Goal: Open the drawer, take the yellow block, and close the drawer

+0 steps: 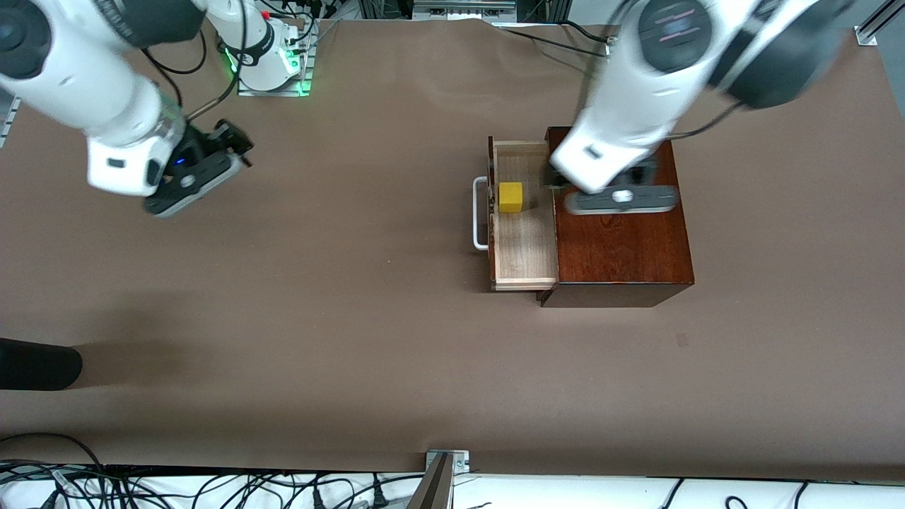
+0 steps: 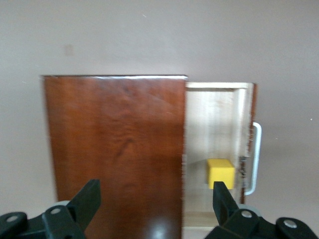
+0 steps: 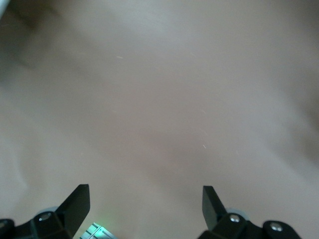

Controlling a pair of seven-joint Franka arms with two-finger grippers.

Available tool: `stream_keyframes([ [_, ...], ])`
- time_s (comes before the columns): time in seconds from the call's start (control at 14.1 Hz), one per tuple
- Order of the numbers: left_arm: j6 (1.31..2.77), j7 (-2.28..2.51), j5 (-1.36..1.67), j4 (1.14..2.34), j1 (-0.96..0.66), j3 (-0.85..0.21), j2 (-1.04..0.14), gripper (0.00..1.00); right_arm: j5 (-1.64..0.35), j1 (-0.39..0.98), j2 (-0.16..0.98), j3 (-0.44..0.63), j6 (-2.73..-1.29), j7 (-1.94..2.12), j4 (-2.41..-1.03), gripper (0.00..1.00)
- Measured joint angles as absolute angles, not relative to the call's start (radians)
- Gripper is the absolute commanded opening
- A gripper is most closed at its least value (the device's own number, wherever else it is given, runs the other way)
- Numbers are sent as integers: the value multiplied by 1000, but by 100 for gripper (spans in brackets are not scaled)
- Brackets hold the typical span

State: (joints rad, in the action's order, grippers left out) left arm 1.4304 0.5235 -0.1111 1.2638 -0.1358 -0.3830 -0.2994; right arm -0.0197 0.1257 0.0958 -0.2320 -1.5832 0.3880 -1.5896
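Note:
The drawer (image 1: 527, 247) stands pulled out of the dark reddish-brown box (image 1: 622, 247), toward the right arm's end of the table, its white bar handle (image 1: 479, 212) outermost. The yellow block (image 1: 510, 197) sits on the pale drawer floor, in the half farther from the front camera. My left gripper (image 2: 155, 188) hangs open over the box top beside the drawer; in the left wrist view one fingertip (image 2: 220, 191) is over the drawer, close to the yellow block (image 2: 220, 173). My right gripper (image 3: 145, 194) is moving, open, and holds nothing, over bare table near its base (image 1: 237, 145).
The right arm's base plate (image 1: 272, 67) glows green at the table's back edge. A black object (image 1: 35, 364) lies near the front at the right arm's end. Cables and a metal bracket (image 1: 445, 463) line the front edge. Brown tabletop (image 1: 353, 283) spreads between the two arms.

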Motion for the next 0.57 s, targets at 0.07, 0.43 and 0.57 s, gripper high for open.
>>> stream_keyframes([
  [0.07,1419,461,-101,1279,-99,-363,-264,100,-23,130,101,-282,-1583,403,-1574,100],
  [0.43,1439,202,-56,1457,-52,-110,-96,100,6,314,284,-413,-1653,406,-1449,100],
  [0.57,1501,71,-45,1539,-50,-40,-44,100,51,413,392,-414,-1749,406,-1403,100],
])
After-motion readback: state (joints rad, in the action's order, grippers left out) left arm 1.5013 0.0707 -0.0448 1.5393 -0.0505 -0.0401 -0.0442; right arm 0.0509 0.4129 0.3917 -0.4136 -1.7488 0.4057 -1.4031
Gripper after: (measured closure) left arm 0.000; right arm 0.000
